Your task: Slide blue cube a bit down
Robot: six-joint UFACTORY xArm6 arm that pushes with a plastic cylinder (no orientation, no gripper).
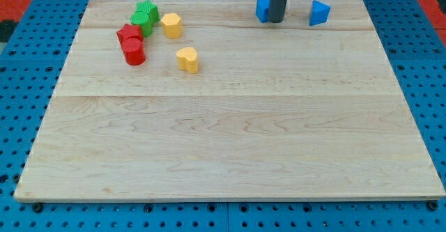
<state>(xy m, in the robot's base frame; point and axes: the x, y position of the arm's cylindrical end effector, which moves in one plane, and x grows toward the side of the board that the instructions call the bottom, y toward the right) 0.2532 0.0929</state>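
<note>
Near the far edge of the board point(230, 141), my tip point(277, 21) is seen touching the right side of the blue cube point(262, 10); nothing is held. Counted: two blue blocks, two red, two yellow, two green point(145, 14), the last six grouped towards the far left corner.

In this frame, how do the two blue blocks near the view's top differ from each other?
The blue cube is partly hidden behind my rod, with my tip right beside it; the blue triangular block stands apart, fully visible. The blue cube shows a blocky face, while the blue triangular block narrows to a point. The cube lies to the view's left of the rod, the triangular block to its right. Both are blue and sit near the board's top edge.
</note>
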